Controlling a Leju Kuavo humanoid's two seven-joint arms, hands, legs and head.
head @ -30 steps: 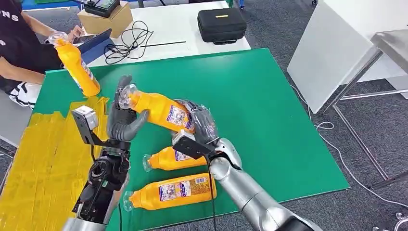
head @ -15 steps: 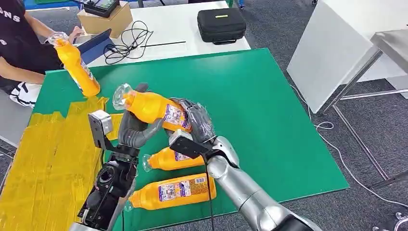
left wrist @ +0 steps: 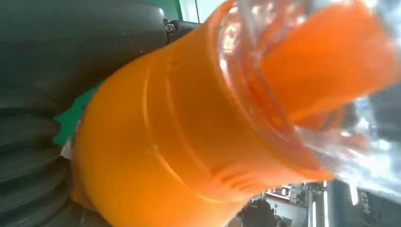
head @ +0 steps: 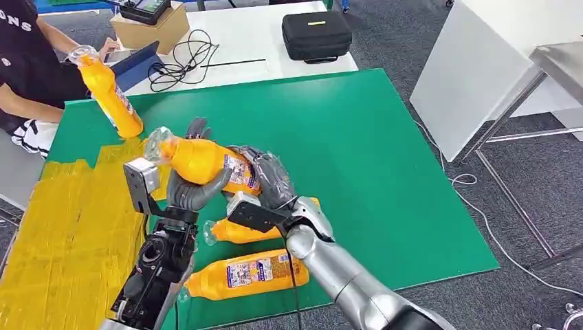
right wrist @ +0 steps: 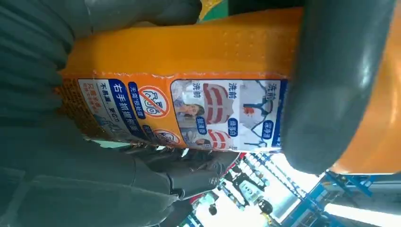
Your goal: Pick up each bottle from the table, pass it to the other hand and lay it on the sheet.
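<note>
Above the bench (head: 385, 158), both hands grip one orange bottle (head: 199, 159): right hand (head: 269, 180) at its base, left hand (head: 194, 187) under its shoulder (cap toward 10 o'clock).

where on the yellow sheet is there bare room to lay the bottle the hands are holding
The yellow sheet is bare along its near and middle stretch, bordered by the table's left edge and the left hand. Its far corner is crowded: an orange plastic bottle stands upright there. The green mat beside the sheet is taken by two lying orange bottles.
</note>
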